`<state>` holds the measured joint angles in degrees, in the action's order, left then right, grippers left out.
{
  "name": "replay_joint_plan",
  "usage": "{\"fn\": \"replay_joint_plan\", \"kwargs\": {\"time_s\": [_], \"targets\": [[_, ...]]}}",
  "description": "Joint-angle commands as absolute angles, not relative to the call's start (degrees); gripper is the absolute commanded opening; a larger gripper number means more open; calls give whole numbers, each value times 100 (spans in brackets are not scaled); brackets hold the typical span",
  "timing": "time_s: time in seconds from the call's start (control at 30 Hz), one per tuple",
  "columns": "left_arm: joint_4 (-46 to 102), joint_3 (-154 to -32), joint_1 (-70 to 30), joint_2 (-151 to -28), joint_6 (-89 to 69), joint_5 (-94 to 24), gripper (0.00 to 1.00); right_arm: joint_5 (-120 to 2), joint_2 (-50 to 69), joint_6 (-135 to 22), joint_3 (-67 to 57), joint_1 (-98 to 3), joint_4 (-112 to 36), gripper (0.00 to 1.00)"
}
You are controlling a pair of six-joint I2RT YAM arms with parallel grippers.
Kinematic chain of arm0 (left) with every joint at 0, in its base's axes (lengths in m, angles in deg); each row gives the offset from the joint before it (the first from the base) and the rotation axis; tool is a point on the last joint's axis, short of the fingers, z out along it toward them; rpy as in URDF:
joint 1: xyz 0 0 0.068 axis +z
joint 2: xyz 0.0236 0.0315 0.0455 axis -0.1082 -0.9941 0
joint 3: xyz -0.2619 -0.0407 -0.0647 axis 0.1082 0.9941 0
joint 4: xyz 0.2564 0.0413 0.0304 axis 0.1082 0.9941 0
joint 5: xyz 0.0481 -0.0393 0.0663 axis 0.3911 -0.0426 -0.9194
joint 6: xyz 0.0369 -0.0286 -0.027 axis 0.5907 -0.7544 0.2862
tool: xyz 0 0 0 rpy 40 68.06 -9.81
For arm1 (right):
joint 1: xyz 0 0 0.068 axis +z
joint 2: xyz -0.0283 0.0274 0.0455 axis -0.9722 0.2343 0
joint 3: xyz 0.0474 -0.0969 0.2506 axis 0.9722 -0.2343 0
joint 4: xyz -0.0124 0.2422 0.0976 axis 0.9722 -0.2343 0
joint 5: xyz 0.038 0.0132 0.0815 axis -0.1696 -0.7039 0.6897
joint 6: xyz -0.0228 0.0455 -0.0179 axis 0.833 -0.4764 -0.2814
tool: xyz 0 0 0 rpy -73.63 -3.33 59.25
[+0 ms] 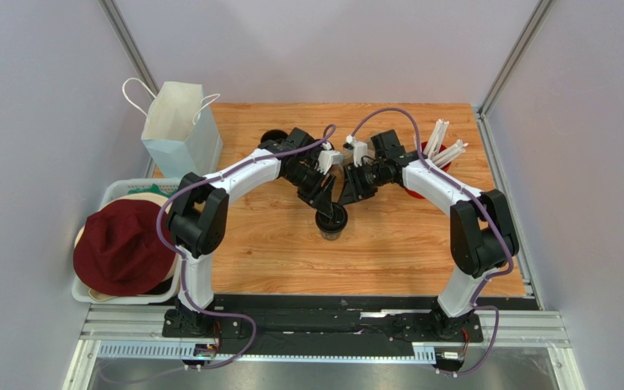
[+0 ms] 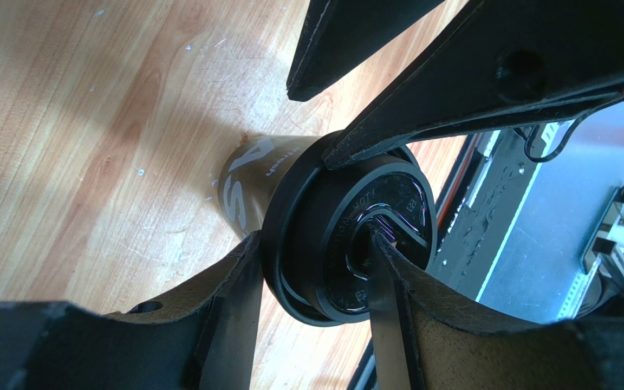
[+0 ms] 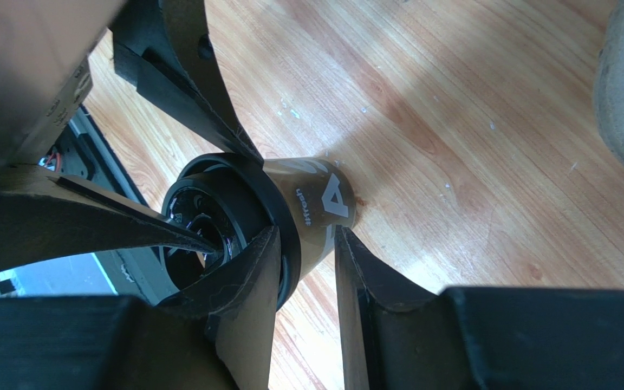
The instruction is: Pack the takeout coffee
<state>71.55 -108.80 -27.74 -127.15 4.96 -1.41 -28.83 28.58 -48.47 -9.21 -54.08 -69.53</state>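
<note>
Small black round-lidded disposable cup of takeout coffee upright mid wooden table, left gripper half-open astride lid rim, right gripper narrower by lid rim, firm hold undeterminable.

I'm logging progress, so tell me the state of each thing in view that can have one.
takeout coffee: upright, lid on.
white paper bag: upright, top open.
left end effector: fingers at the lid, grip unclear.
right end effector: partly open by the takeout coffee's lid.
</note>
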Motion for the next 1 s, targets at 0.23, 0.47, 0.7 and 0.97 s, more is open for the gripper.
{"fn": "replay_joint_plan", "kwargs": {"time_s": [0.23,0.47,0.7,0.97], "targets": [[7185,-10480,-2833,-13073,1028,-1414,53,-4164,3101,-4415,-1359,-5009,-7281,33],[7194,-10453,-2833,-13020,1046,-1414,53,-4253,2882,-4345,-1034,-4982,-7413,35],[7211,-10541,-2824,-12985,1011,-1379,53,-3524,2100,-4371,-533,-5403,-7746,46],[7150,-10506,-2771,-12950,853,-1379,53,-2427,1853,-4231,-682,-5553,-8019,54]]}}
